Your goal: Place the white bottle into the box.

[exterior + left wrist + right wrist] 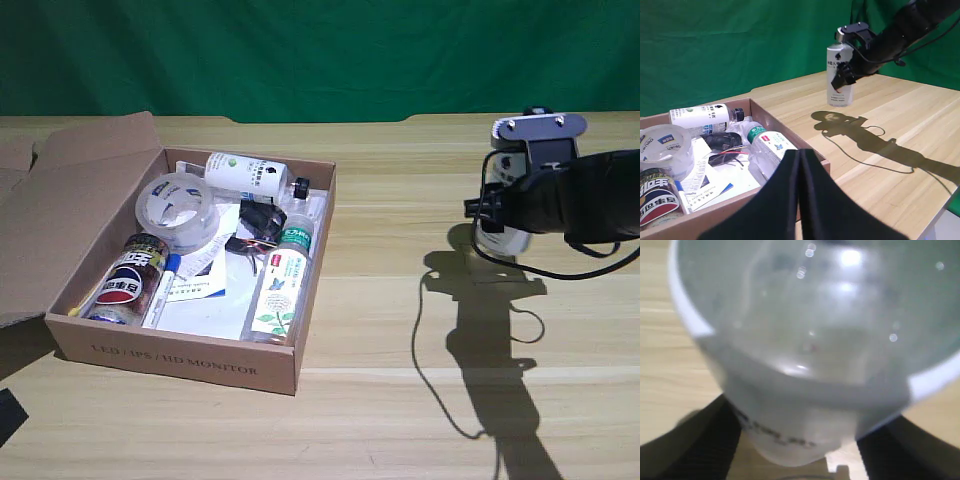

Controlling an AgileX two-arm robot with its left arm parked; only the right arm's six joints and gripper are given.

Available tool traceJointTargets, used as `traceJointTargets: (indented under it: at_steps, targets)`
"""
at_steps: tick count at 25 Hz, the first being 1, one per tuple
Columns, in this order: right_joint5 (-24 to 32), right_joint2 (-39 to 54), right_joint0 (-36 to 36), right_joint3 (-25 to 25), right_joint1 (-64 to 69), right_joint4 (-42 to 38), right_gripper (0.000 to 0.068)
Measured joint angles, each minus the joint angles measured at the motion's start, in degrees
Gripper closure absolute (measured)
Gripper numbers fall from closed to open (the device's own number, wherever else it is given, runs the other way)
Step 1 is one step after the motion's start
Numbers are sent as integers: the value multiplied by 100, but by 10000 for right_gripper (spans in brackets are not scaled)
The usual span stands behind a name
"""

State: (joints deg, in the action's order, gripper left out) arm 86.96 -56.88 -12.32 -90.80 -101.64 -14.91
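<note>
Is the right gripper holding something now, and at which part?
Yes: the right gripper holds the white bottle at its middle to lower body, lifted above the table.

You have a green cloth backdrop (300, 50) hanging behind a light wooden table (400, 400), with hard shadows falling across it.

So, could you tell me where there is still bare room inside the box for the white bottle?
The box is crowded. Tape roll, small white bottle, cola can, green-labelled clear bottle and papers cover the floor. The flattest patch is the papers between can and clear bottle. Outside, the table is bare between the box and the white bottle.
</note>
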Motion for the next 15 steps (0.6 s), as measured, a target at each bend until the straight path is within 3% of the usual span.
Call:
traceJointTargets:
  at_steps: [7, 15]
  targets:
    - [169, -129, -1099, -150, 983, 2008, 183]
    - [48, -1222, -2321, -527, 212, 2554, 183]
